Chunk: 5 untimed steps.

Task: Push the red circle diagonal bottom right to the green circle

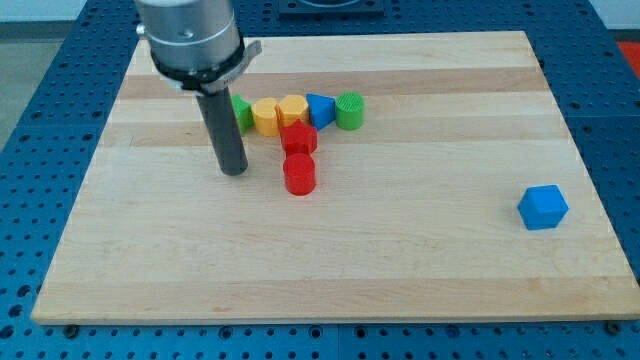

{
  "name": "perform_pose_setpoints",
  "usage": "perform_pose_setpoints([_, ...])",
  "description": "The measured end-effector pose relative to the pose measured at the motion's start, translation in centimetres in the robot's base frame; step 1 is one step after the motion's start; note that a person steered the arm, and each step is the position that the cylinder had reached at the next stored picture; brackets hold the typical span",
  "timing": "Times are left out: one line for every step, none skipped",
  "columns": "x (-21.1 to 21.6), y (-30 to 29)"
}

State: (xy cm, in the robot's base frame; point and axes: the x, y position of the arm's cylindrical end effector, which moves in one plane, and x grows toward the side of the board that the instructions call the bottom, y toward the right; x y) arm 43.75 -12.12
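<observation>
Single camera, raised, angled down over whole wooden board [330, 270], moderately close

Our rod [222, 125] covers the left part of the green block [242, 111] at the left end of the row, so we cannot make out its shape; the rest shows to the rod's right. The arm's grey housing [190, 38] runs off the view's top edge, and we see nothing above it. The two yellow blocks [266, 115] [293, 108] sit pressed together, the right one a hexagon, the left one with a rounded front. The upper red block [298, 138] hides the lower edge of the second yellow block. The blue block [320, 108] in the row stands mostly clear of its neighbours, leaving its triangular form plain.
</observation>
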Motion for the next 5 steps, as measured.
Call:
perform_pose_setpoints([0.0, 0.0])
perform_pose_setpoints([3.7, 0.0])
perform_pose_setpoints([5.0, 0.0])
perform_pose_setpoints([4.7, 0.1])
perform_pose_setpoints([3.4, 4.7])
